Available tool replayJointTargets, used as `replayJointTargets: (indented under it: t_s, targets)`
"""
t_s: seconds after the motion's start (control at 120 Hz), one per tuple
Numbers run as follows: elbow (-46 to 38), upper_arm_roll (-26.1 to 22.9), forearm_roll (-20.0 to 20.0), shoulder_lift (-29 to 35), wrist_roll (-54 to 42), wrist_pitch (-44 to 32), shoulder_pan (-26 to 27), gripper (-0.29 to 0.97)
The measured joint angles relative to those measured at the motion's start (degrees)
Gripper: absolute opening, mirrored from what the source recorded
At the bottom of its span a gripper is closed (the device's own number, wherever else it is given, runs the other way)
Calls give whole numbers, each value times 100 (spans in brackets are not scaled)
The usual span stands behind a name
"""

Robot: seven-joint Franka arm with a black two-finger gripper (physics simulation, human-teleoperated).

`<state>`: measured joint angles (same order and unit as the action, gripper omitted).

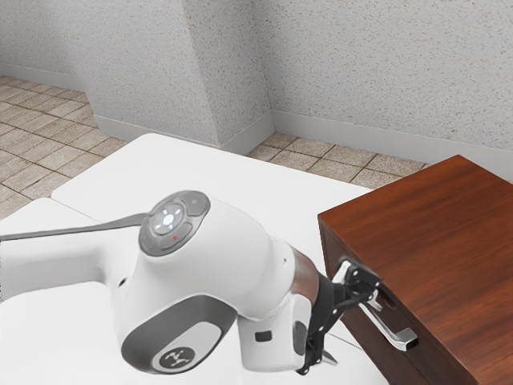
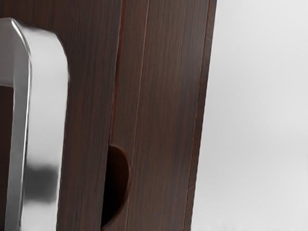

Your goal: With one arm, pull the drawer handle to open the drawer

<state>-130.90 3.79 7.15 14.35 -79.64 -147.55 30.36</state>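
Note:
A dark wooden drawer cabinet stands at the exterior view's right on the white table. A silver bar handle runs along its front face. My black gripper is at the upper end of that handle, its fingers standing apart on either side of the bar's end, and I see no firm two-sided grip. In the wrist view the silver handle looms very close against the drawer front, beside a dark round notch along a vertical seam. The drawer front looks flush with the cabinet.
The white table spreads behind and under the arm. My white arm covers the lower middle of the exterior view. Grey speckled walls and a tiled floor lie beyond the table.

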Motion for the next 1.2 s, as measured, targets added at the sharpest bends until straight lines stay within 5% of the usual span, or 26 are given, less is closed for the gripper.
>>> replayJointTargets:
  t_s: [1.2]
  targets:
    - [-665,84,-32,804,26,-77,20,68]
